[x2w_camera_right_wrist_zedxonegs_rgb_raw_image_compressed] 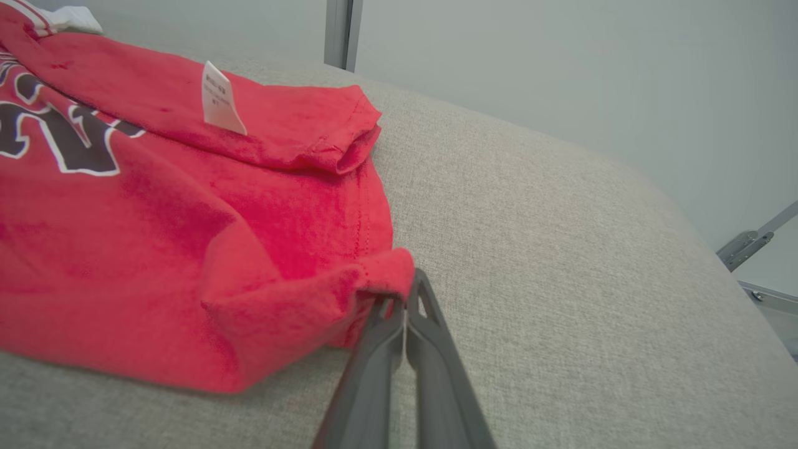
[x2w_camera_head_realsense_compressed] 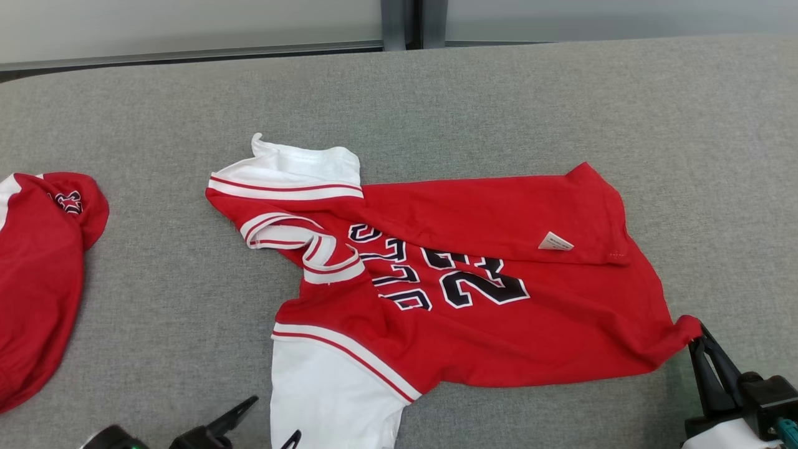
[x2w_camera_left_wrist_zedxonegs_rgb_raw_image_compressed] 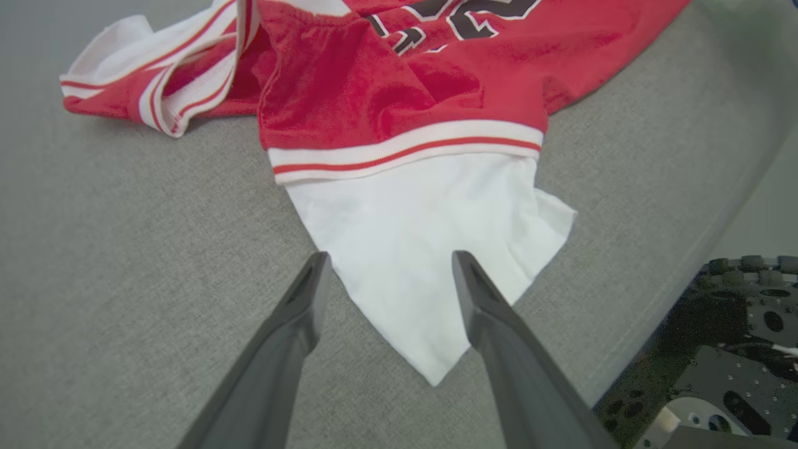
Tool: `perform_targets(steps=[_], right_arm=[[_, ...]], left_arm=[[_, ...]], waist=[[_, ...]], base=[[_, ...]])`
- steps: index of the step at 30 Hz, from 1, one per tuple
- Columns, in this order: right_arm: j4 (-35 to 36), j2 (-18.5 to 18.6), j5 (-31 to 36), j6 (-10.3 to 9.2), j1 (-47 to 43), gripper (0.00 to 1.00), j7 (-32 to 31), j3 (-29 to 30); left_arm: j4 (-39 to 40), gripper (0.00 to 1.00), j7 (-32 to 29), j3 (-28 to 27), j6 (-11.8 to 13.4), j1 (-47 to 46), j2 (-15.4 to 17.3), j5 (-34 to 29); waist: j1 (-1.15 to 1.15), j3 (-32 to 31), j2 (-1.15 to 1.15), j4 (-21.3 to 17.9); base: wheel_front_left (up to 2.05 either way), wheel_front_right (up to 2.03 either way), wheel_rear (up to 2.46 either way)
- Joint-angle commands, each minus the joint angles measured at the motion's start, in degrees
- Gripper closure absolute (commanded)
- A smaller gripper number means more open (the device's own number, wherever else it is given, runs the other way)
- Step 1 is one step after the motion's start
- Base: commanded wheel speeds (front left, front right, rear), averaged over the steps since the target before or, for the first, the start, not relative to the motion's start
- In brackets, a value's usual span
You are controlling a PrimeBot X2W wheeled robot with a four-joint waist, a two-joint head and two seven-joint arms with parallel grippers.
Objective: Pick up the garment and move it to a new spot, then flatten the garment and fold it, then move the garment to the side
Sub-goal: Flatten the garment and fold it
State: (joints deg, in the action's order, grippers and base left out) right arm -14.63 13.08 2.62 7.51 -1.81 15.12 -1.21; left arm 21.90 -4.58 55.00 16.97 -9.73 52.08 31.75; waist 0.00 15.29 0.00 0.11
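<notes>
A grey cloth-covered table [x2w_camera_head_realsense_compressed: 156,299] runs across in front of a pale wall. At its far left lies a second red garment [x2w_camera_head_realsense_compressed: 37,280], cut off by the edge of the head view. Next comes the left end effector [x2w_camera_left_wrist_zedxonegs_rgb_raw_image_compressed: 391,255], its two dark fingers spread wide to either side of the white sleeve [x2w_camera_left_wrist_zedxonegs_rgb_raw_image_compressed: 399,212], gripping nothing; whether the tips touch the cloth is unclear. The garment [x2w_camera_head_realsense_compressed: 499,324], a red jersey, lies mid-table with its long axis left to right, the collar and white-trimmed sleeves to the left and the hem to the right. Its far side is folded over the front, showing a small white label [x2w_camera_head_realsense_compressed: 555,242] and hiding part of the dark lettering [x2w_camera_head_realsense_compressed: 436,274]. At the right, the right end effector [x2w_camera_right_wrist_zedxonegs_rgb_raw_image_compressed: 405,299] is pressed together, pinching the near hem corner.
</notes>
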Motion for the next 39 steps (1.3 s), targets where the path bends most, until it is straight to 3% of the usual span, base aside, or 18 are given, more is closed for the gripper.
perform_targets(steps=[1, 5, 13, 19, 25, 26, 27, 31, 39], right_arm=[[0.2, 0.3, -0.3, -0.04, -0.1, 1.00, 0.0, 0.4], [-0.1, 0.0, -0.5, -0.04, -0.6, 1.00, 0.0, 0.8], [-0.3, 0.2, -0.8, -0.04, 1.6, 1.00, 0.0, -0.6], [0.9, 1.1, -1.1, -0.05, 2.2, 1.00, 0.1, -0.1], [1.5, 1.2, -1.3, -0.04, 1.4, 1.00, 0.1, 0.8], [1.6, 1.2, -1.2, -0.04, 1.4, 1.00, 0.0, 0.9], [1.6, 1.1, -1.2, -0.04, 1.4, 1.00, 0.0, 1.0], [2.1, 0.6, -1.1, -0.04, 1.2, 1.00, 0.0, 1.3], [9.4, 1.7, -5.1, -0.05, 2.9, 1.00, 0.0, 3.7]], left_arm=[[0.7, 0.00, 1.3, -1.0, 1.2, 2.8, 0.0, 3.7], [-0.7, 0.00, 2.5, -0.6, 0.4, 5.2, 0.0, 5.9], [-10.6, 0.00, 1.2, 2.7, -3.3, 0.8, -6.4, 3.7], [-18.5, 0.00, 2.5, 3.4, -2.1, -2.5, -11.4, 0.3], [-23.4, 0.01, 1.2, 4.4, -2.3, -3.6, -12.8, -0.4], [-23.7, 0.55, 1.8, 4.5, -2.4, -4.0, -13.0, -0.9], [-24.0, 1.00, 2.0, 4.5, -2.5, -4.1, -13.2, -0.9], [-20.7, 1.00, 4.8, 2.8, -1.2, -4.0, -11.4, -1.2], [-2.5, 1.00, 11.7, -8.5, 2.0, -4.7, -5.6, 5.3]], waist=[[0.00, 0.6, 0.00, 0.5], [0.00, 1.1, 0.00, 1.3], [0.00, 1.4, 0.00, 1.4], [0.00, 2.9, 0.00, 1.1], [0.00, 3.9, 0.00, 1.1], [0.00, 4.0, 0.00, 1.1], [0.00, 4.0, 0.00, 1.1], [0.00, 3.4, 0.00, 1.1], [0.00, 0.3, 0.00, 1.3]], base=[[0.00, 0.00, 0.00], [0.00, 0.00, 0.00], [0.00, 0.00, 0.00], [0.00, 0.00, 0.00], [0.00, 0.00, 0.00], [0.00, 0.00, 0.00], [0.00, 0.00, 0.00], [0.00, 0.00, 0.00], [0.00, 0.00, 0.00]])
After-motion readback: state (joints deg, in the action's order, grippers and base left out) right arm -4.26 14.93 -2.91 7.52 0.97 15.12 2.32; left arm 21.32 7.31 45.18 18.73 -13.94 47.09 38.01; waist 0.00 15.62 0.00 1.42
